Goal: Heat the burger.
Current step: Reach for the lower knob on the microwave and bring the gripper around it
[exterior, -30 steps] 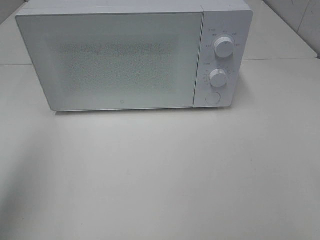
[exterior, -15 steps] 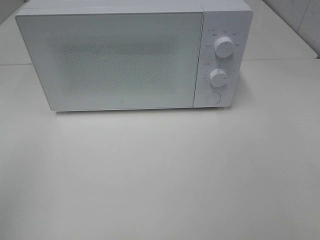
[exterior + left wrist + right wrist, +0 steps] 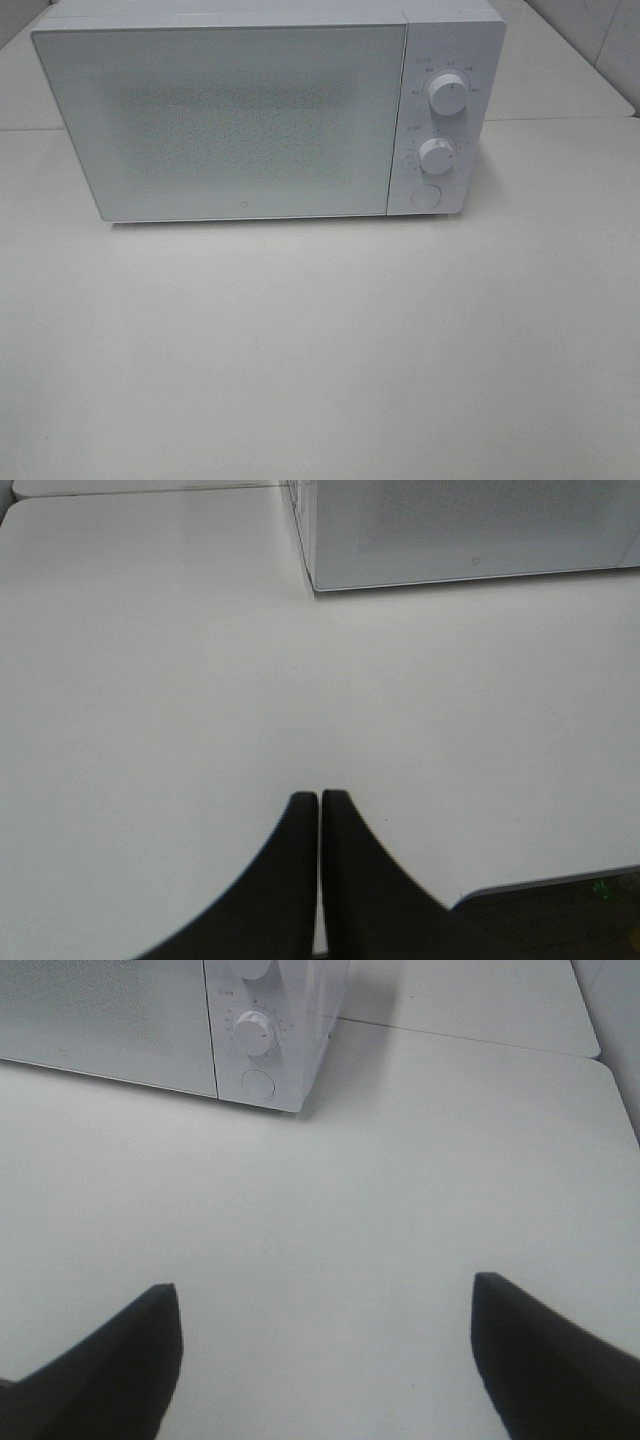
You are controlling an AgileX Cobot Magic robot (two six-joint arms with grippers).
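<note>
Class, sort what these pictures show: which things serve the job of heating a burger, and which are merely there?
For the job: closed microwave; upper knob; lower knob; round button; left gripper, shut; right gripper, open. No burger in view.
Merely there: white table.

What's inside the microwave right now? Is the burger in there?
The microwave door is shut, and its speckled panel shows only pale grey. Nothing inside can be made out, so whether the burger is in there cannot be told. None shows on the table.
</note>
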